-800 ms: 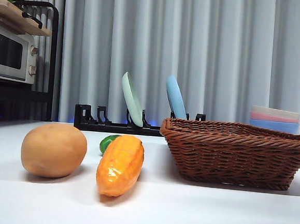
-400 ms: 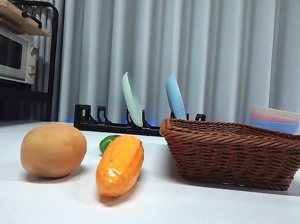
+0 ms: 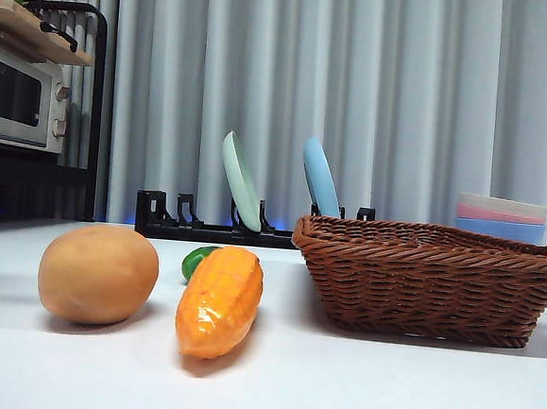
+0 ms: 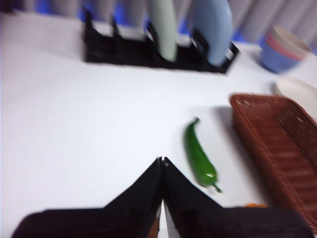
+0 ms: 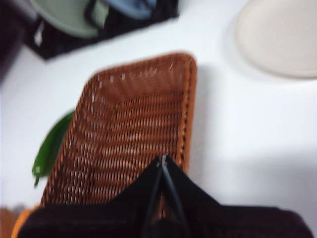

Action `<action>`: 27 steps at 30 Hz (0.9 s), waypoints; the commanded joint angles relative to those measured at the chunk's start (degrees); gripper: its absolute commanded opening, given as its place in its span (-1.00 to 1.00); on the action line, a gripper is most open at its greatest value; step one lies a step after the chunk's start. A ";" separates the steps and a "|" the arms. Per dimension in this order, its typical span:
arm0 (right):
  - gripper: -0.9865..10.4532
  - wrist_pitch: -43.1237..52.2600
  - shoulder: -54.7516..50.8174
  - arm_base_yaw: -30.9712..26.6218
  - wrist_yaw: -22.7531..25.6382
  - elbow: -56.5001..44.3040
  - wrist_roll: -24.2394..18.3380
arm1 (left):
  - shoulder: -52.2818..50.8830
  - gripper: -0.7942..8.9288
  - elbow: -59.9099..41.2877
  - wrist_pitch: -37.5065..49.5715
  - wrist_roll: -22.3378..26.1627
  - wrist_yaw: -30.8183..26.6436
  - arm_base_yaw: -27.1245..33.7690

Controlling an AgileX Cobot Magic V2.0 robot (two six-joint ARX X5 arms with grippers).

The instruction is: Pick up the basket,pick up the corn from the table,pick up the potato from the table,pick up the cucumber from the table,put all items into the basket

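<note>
A: Left gripper [image 4: 162,161]: jaws pressed together, holding nothing, short of the cucumber [image 4: 199,157]. Right gripper [image 5: 162,159]: also closed, empty, over the basket [image 5: 130,130].

B: Potato [image 3: 97,273], corn [image 3: 219,300] lay on the table [image 3: 354,391]. First step, I judged; right jaws needed opening onto the rim.

The white table [image 3: 354,391] carries the potato [image 3: 97,274] at the front view's left, with the corn [image 3: 220,300] just beside it, pointing end-on at the camera. The cucumber [image 4: 200,158] lies behind the corn, beside the basket [image 3: 429,278], which rests flat at the right. Farther back stand a black dish rack [image 3: 205,226], stacked bowls [image 3: 500,218] and a pale plate [image 5: 277,37] lying flat.
</note>
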 commanded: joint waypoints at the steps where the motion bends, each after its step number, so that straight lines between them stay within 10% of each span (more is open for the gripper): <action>1: -0.83 -4.66 7.67 0.02 -2.45 5.88 -7.13 | 7.98 -0.84 4.31 -1.31 2.14 5.07 0.09; 4: -0.74 -8.70 14.08 0.02 -2.78 10.71 -9.22 | 14.45 -0.78 8.90 -2.95 2.34 8.59 0.00; 9: -0.24 -9.75 21.07 0.09 -2.75 13.81 -10.05 | 21.44 -0.12 14.60 -4.85 2.29 9.53 -1.05; 16: -0.24 -9.03 28.94 1.44 -2.62 15.34 -11.04 | 25.81 -0.12 18.80 -4.79 2.32 9.14 -4.31; 21: -0.30 -6.78 36.83 4.13 -2.60 17.31 -10.86 | 29.24 -0.12 21.03 -4.83 2.29 8.92 -6.64; 24: -0.79 -6.01 39.43 4.70 -2.43 17.57 -10.78 | 30.73 -0.06 21.16 -4.83 2.29 8.04 -7.41; 27: -0.85 -6.03 38.66 4.39 -2.47 17.81 -8.74 | 31.89 0.01 21.18 -4.50 2.29 7.45 -8.33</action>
